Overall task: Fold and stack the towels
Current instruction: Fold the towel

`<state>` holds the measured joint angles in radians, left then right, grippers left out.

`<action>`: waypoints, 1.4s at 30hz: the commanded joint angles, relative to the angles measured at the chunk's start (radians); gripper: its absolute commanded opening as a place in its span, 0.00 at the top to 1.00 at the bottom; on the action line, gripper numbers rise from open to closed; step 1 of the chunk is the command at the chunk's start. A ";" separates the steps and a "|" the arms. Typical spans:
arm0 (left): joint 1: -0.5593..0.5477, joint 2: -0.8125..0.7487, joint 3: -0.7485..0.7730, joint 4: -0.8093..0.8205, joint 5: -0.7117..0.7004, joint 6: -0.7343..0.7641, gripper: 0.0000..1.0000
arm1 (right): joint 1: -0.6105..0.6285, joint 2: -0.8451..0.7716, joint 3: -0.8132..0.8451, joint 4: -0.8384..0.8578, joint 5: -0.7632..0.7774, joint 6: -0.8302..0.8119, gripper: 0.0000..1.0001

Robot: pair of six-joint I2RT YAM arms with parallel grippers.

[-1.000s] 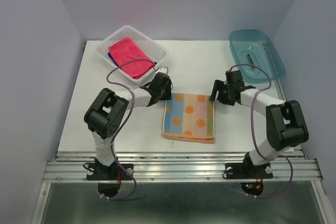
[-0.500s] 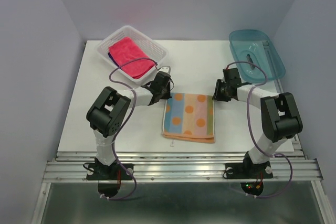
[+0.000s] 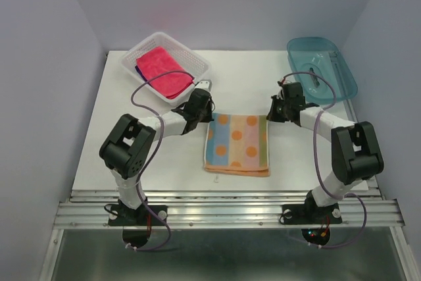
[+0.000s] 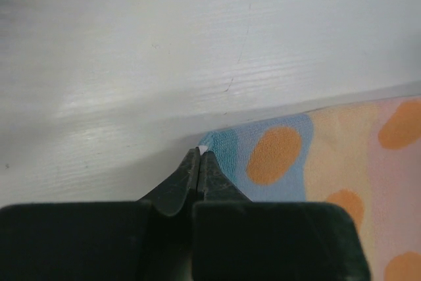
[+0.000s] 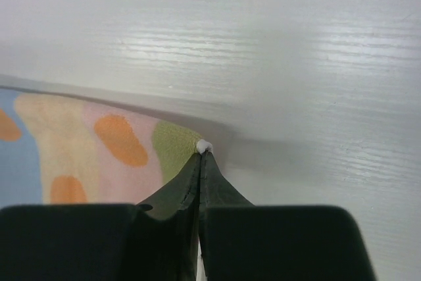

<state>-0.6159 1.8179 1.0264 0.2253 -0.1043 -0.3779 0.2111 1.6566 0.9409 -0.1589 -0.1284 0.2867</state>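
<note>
White tabletop [image 3: 97,125], plain-walled booth. Item: spotted towel [image 3: 238,144], laid flat at centre between the arms. Orange dots are set on pastel stripes, and a second layer is seen along the near edge. It is judged soft, light and limp, best taken by the corners. Left gripper [image 4: 199,157] is clamped on the far left corner, right gripper [image 5: 200,156] on the far right. Pink-red towel [image 3: 161,70] is stored in the basket [image 3: 201,64], far left.

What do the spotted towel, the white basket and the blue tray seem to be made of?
The spotted towel looks like soft terry cloth, matte: a fuzzy pile shows in the wrist views. The white basket is probably moulded plastic, slightly glossy, with thin latticed walls. The blue tray seems to be translucent plastic, smooth and shiny.
</note>
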 commanded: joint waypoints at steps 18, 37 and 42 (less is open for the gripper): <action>-0.102 -0.483 -0.454 0.229 0.041 -0.147 1.00 | 0.027 -0.590 -0.362 -0.007 -0.154 0.104 0.99; -0.216 -0.721 -0.689 0.229 -0.028 -0.300 1.00 | 0.033 -0.844 -0.521 -0.172 -0.241 0.227 0.99; -0.228 -0.713 -0.704 0.240 -0.009 -0.320 1.00 | 0.034 -0.857 -0.544 -0.178 -0.249 0.261 0.99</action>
<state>-0.8314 1.1206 0.3359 0.4232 -0.1101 -0.6720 0.2371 0.8192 0.4232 -0.3328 -0.3569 0.5083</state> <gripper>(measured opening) 0.025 0.015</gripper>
